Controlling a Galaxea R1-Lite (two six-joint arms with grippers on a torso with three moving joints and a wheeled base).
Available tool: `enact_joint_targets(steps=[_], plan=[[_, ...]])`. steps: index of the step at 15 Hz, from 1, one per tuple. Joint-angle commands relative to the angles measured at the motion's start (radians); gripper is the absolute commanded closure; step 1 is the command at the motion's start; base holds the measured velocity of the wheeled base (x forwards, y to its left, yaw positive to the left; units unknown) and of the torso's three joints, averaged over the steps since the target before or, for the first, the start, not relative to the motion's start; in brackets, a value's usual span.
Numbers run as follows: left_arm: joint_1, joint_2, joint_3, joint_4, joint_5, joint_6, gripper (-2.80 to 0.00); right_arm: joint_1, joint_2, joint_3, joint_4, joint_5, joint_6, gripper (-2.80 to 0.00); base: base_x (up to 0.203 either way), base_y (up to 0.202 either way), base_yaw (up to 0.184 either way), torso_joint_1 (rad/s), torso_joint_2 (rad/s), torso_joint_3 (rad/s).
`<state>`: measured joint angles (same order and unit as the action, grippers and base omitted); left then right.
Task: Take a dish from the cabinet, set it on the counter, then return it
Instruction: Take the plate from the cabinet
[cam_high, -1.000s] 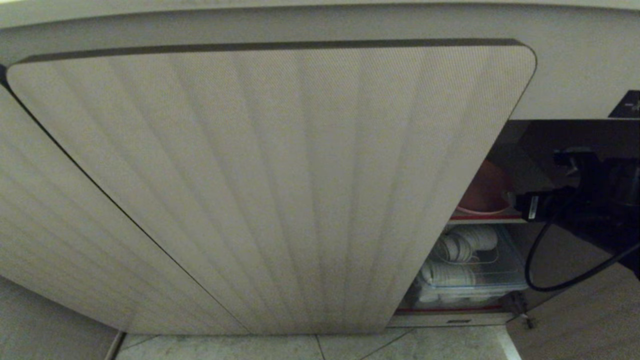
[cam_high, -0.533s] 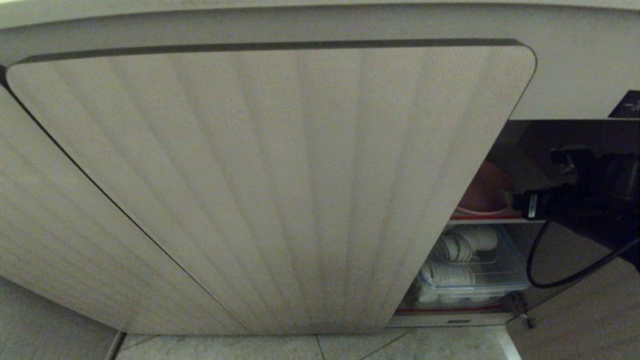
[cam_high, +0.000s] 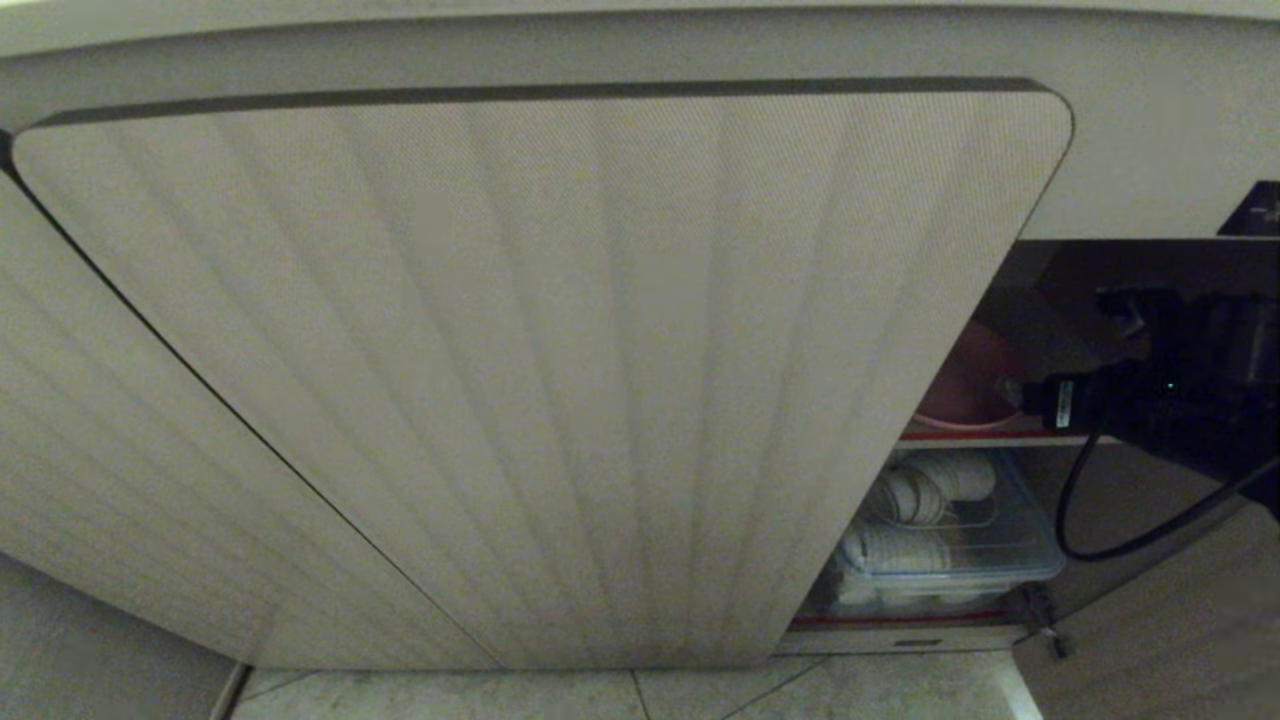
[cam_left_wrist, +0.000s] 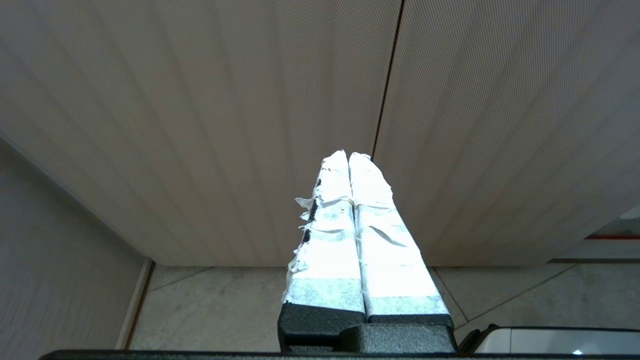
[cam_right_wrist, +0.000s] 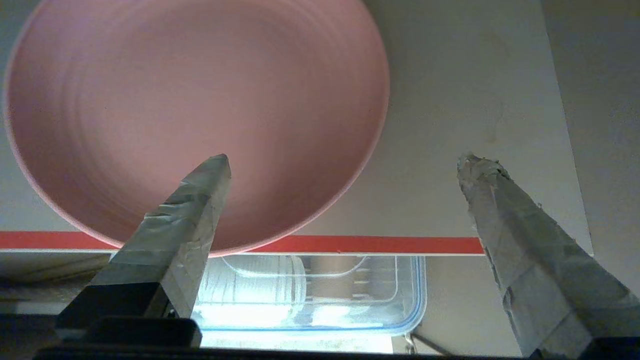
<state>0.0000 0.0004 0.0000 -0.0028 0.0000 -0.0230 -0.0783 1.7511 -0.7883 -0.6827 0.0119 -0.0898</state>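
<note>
Your right gripper (cam_right_wrist: 345, 160) stood spread wide and held nothing, one taped finger (cam_right_wrist: 195, 200) in front of the dish (cam_right_wrist: 200, 100), the other off to its side over bare shelf. The dish, a pink plate, lay on the cabinet's upper shelf (cam_right_wrist: 375, 245), its rim overhanging the red front edge. In the head view you could see it (cam_high: 965, 385) only as a sliver past the fluted door (cam_high: 540, 380), with the right arm reaching into the opening beside it. Below the shelf sat a clear plastic bin (cam_high: 1010, 545) with white dishes (cam_high: 905, 550) inside. Your left gripper (cam_left_wrist: 350, 157) was pressed together, empty, facing the closed doors.
</note>
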Motion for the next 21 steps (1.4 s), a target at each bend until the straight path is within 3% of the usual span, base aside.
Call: enact_joint_targets(steps=[1, 21], plan=[[0.0, 0.0, 0.0, 0.0, 0.0, 0.0, 0.0, 0.0, -0.001, -0.032, 0.027, 0.0, -0.001, -2.8, 0.0, 0.0, 0.0, 0.0, 0.0, 0.0], [0.0, 0.0, 0.0, 0.0, 0.0, 0.0, 0.0, 0.001, 0.0, -0.058, 0.16, 0.005, 0.007, -2.8, 0.0, 0.0, 0.0, 0.0, 0.0, 0.0]])
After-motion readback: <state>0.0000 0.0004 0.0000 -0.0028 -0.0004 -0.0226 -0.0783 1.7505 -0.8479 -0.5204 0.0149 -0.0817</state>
